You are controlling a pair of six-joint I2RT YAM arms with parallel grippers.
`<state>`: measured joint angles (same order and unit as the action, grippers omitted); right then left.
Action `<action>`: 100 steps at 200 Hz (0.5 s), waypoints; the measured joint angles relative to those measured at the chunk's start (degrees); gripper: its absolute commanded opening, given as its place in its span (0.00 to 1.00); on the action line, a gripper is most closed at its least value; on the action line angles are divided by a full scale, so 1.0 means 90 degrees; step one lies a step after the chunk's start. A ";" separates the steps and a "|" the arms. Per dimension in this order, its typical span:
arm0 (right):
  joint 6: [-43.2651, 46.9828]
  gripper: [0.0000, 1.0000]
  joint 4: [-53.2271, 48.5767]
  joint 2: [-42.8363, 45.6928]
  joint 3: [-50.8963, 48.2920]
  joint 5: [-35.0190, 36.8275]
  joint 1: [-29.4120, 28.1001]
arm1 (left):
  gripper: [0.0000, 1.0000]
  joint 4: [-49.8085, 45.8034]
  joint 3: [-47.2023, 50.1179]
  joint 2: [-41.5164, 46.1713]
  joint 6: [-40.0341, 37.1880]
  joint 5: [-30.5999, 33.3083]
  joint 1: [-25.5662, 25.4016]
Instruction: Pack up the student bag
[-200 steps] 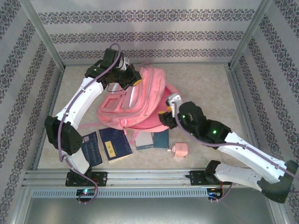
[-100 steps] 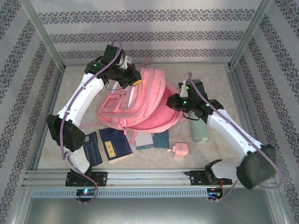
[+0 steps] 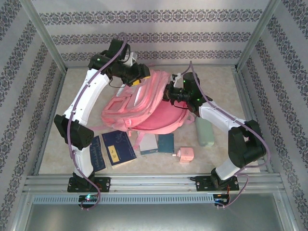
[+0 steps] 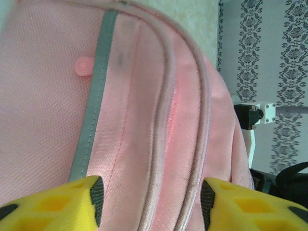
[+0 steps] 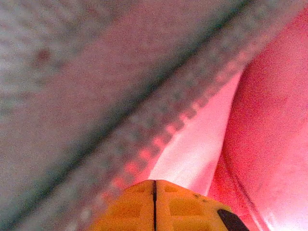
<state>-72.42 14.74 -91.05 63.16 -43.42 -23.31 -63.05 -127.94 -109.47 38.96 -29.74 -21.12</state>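
Top view: student bag (image 3: 137, 103) lies mid-table with its mouth open, showing pink lining. I can't read the yellow label on the blue book (image 3: 118, 148). The left gripper (image 3: 138, 79) is at the bag's far end, the right gripper (image 3: 169, 94) at its open rim.
Left wrist: fingers (image 4: 72, 204) apart, straddling the zip seam.
Right wrist: fingers (image 5: 173, 204) pressed together at the zip edge. I can't tell if fabric's pinched.
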 measured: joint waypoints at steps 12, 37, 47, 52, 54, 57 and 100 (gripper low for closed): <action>-0.0187 0.11 0.0214 -0.0010 0.0015 -0.0007 -0.0041 | 0.61 -0.0248 -0.0364 0.0051 -0.0146 0.0325 -0.0107; -0.0495 0.11 0.0529 -0.0078 0.0015 -0.0019 -0.0100 | 0.69 -0.0750 -0.1037 0.0085 -0.0466 0.0840 -0.0554; -0.0593 0.11 0.0610 -0.0100 0.0015 -0.0024 -0.0107 | 0.69 -0.0986 -0.1290 0.0051 -0.0593 0.1032 -0.0782; -0.0617 0.11 0.0629 -0.0104 0.0015 -0.0027 -0.0107 | 0.69 -0.1110 -0.1421 0.0022 -0.0673 0.1134 -0.0901; -0.0634 0.11 0.0636 -0.0107 0.0015 -0.0027 -0.0107 | 0.69 -0.1166 -0.1484 0.0005 -0.0702 0.1168 -0.0954; -0.0644 0.11 0.0646 -0.0107 0.0015 -0.0029 -0.0107 | 0.70 -0.1241 -0.1566 -0.0024 -0.0746 0.1226 -0.1018; -0.0848 0.11 0.0814 -0.0153 0.0087 -0.0046 -0.0209 | 0.70 -0.1955 -0.2322 -0.0607 -0.1124 0.1756 -0.1506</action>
<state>-80.05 22.06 -92.42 63.94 -43.83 -25.19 -80.64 -148.83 -114.93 28.84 -13.93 -34.68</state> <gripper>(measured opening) 0.108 0.699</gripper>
